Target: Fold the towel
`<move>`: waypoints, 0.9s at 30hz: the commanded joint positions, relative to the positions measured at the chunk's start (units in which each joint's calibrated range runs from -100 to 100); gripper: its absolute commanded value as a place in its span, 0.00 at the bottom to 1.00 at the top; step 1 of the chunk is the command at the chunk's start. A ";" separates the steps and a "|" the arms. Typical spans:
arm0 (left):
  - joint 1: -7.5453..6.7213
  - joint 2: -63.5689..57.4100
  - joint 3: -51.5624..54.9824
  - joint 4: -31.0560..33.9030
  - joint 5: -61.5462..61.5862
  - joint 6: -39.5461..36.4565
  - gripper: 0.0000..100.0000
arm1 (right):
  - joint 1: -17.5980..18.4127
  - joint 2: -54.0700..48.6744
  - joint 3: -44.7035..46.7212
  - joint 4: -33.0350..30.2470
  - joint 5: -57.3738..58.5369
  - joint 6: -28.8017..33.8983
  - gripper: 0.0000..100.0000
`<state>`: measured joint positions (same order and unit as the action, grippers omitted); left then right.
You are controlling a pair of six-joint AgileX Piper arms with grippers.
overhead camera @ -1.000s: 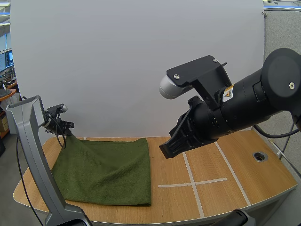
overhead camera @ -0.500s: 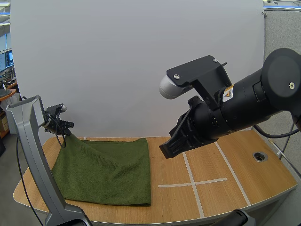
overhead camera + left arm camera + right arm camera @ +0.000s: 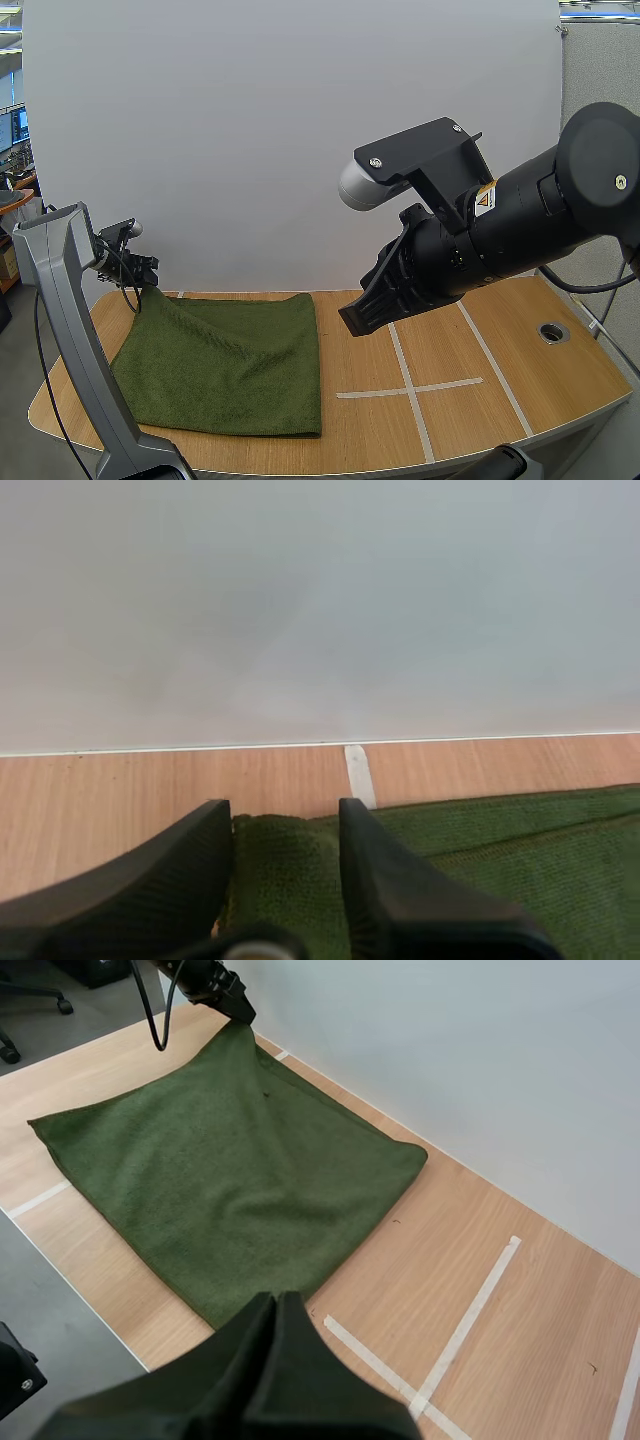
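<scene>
The green towel point(image 3: 230, 350) lies on the left part of the wooden counter point(image 3: 500, 340). Most of it is spread flat. Its far left corner is raised a little from the wood, and the cloth slopes down from there with a soft ridge.

The left fingers point(image 3: 145, 275) are at this raised corner, near the back edge of the counter. In the left wrist view they stand a small way apart, and the thick towel corner point(image 3: 285, 855) fills the space between them. They are open around the cloth, so they are not clamped on the towel.

The right fingers point(image 3: 275, 1310) are pressed together into one dark wedge and they hold nothing. They hang in the air above the counter, to the right of the towel and close to its near right corner, without touching it.

White tape lines point(image 3: 410, 390) make a cross on the bare wood to the right of the towel. A small round hole point(image 3: 553, 331) is in the counter near its right edge.
</scene>
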<state>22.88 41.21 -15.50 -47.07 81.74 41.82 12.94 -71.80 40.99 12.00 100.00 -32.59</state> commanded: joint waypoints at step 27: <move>5.76 -22.48 23.69 2.09 18.26 6.65 0.47 | -0.93 14.32 0.08 5.15 -0.63 -4.99 0.00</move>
<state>28.59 22.00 4.22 -43.65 98.79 46.17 12.27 -61.21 40.99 15.03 100.00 -35.56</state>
